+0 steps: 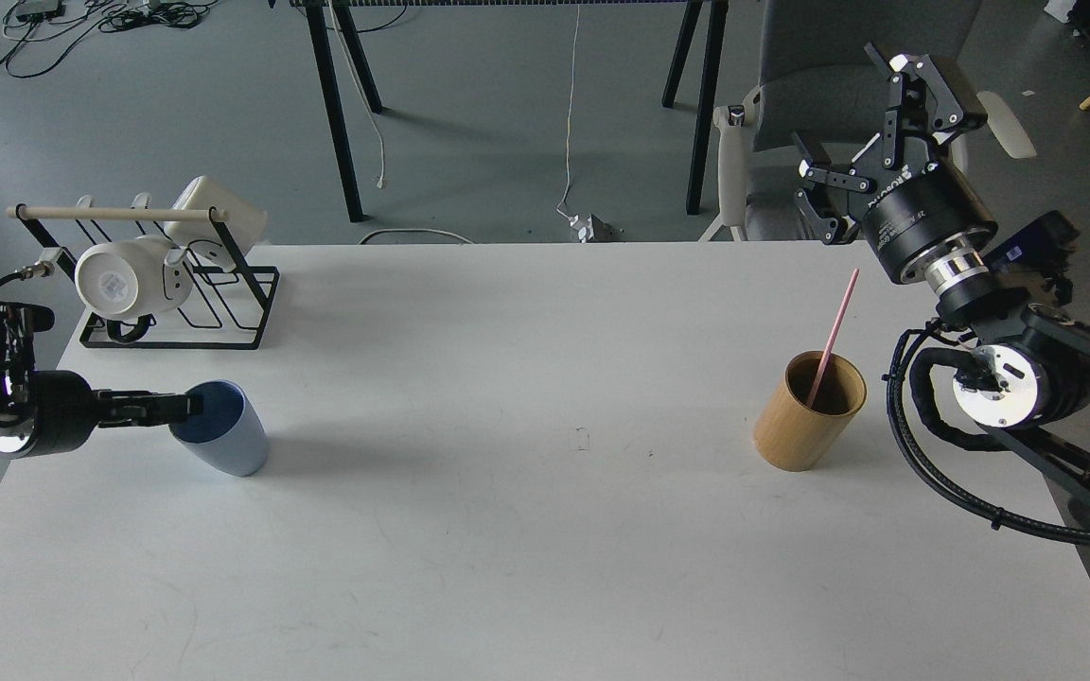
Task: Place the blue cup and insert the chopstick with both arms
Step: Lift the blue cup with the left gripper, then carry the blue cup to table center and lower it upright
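Observation:
The pale-blue cup stands on the left of the white table, its dark-blue inside showing. My left gripper reaches in from the left, pointing steeply down, with its fingertips at the cup's left rim. It is seen edge-on, so its two fingers cannot be told apart. The pink chopstick leans in the tan wooden cup at the right. My right gripper is open and empty, raised well above and behind the tan cup, fingers pointing up and away.
A black wire rack with a pale wooden rod and white mugs stands at the table's back left, just behind the blue cup. A grey chair and black table legs stand beyond the far edge.

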Controlling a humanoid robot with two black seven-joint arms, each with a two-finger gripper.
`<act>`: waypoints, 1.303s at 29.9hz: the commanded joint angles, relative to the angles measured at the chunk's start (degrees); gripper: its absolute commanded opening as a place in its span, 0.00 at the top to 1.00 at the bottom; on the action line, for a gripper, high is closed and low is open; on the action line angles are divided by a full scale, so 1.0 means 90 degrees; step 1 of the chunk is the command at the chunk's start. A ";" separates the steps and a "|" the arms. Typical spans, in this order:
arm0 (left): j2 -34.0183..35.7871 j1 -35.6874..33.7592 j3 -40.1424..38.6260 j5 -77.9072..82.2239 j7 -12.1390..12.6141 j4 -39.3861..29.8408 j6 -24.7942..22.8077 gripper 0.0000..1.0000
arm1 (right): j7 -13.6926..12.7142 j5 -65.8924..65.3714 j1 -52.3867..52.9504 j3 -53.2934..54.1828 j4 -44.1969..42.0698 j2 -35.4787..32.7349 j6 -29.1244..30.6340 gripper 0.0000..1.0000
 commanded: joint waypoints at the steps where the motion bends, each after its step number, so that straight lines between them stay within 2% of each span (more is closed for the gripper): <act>1: 0.0005 -0.0015 -0.0057 -0.0005 0.0000 -0.0016 0.0047 0.77 | 0.0000 0.0000 -0.0006 -0.0002 -0.0002 -0.0007 0.0000 0.06; 4: -0.0005 -0.0005 -0.0038 -0.0044 0.0000 -0.0055 0.0349 0.93 | 0.0000 0.0000 -0.0016 -0.0002 -0.0002 -0.0016 0.0000 0.06; 6: -0.0005 -0.0015 -0.0058 -0.0044 0.0000 -0.0065 0.0370 0.96 | 0.0000 0.0000 -0.0036 0.0008 -0.0002 -0.0016 0.0000 0.06; 19: 0.0161 -0.0064 -0.0272 -0.0073 0.0000 -0.0601 0.0399 1.00 | 0.0000 0.0000 -0.0055 0.0008 -0.0011 -0.0016 -0.0010 0.06; 23: 0.0658 -0.0180 -0.0974 -0.0190 0.0000 -0.1810 0.0156 1.00 | 0.0000 0.0000 -0.0045 0.0047 -0.0138 -0.0026 -0.0010 0.06; 26: 0.0621 -0.0745 -0.1200 -0.0288 0.0000 -0.2291 -0.0293 1.00 | 0.0000 0.0010 -0.0045 0.0397 -0.0333 -0.0026 -0.0010 0.06; 29: -0.0061 -0.1361 -0.1113 -0.0297 0.0000 -0.2166 -0.0538 1.00 | 0.0000 0.0020 -0.0045 0.0876 -0.0606 -0.0016 0.0000 0.06; 33: -0.1125 -0.2414 -0.0354 -0.0239 0.0000 -0.1249 -0.0968 1.00 | 0.0000 0.0020 -0.0045 0.1238 -0.0997 -0.0026 0.0020 0.06; 36: -0.2286 -0.3080 0.0671 -0.0219 0.0000 -0.0352 -0.0891 1.00 | 0.0000 0.0020 -0.0045 0.1307 -0.1300 -0.0075 0.0020 0.06; 39: -0.3410 -0.3257 0.1512 -0.0190 0.0000 0.0392 -0.0686 1.00 | 0.0000 0.0020 -0.0045 0.1346 -0.1418 -0.0124 0.0020 0.06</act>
